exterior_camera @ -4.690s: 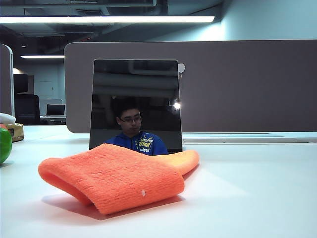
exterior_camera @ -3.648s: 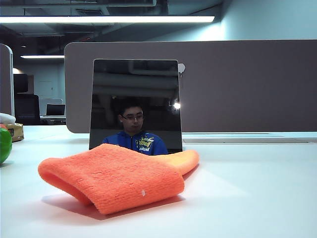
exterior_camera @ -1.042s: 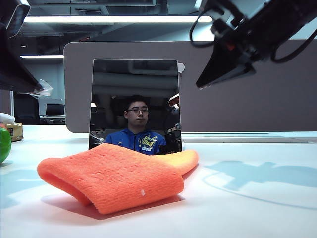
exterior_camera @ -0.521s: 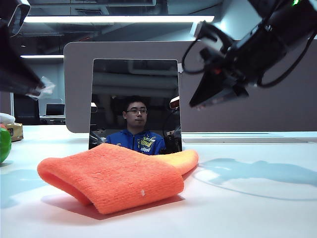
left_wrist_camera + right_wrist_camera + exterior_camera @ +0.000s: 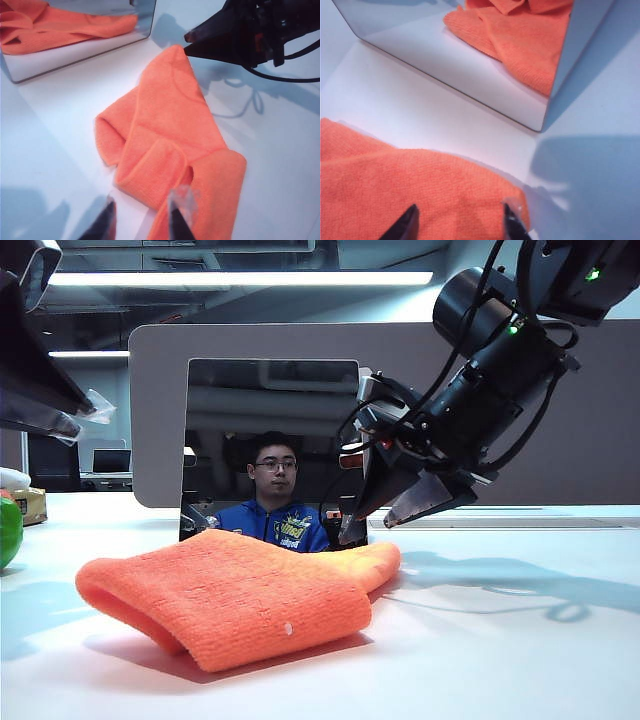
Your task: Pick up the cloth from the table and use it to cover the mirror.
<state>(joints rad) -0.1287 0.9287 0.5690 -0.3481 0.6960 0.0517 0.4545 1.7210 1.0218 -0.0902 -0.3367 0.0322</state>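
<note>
Your cloth (image 5: 235, 595) lies folded and rumpled on the white tabletop (image 5: 520, 640), toward its near edge, with the paler yellow-orange end pointing back at the mirror (image 5: 272, 445). The mirror stands upright just behind the cloth, apart from it, in front of the grey partition panel (image 5: 480, 410). Its glass shows the cloth in both wrist views.

Your right gripper (image 5: 385, 518) hangs low over the far end of the cloth, close in front of the mirror's lower corner. Its fingers (image 5: 516, 222) are parted, one on each side of that cloth corner, and hold nothing; whether they touch the fabric you cannot tell.

Your left gripper (image 5: 142, 217) is high over the near end of the cloth; in the exterior view its fingers show at the left side of the picture. Its fingers (image 5: 180, 212) stand partly apart and empty, well above the fabric.

A green object (image 5: 8, 530) sits at the tabletop's left edge.
</note>
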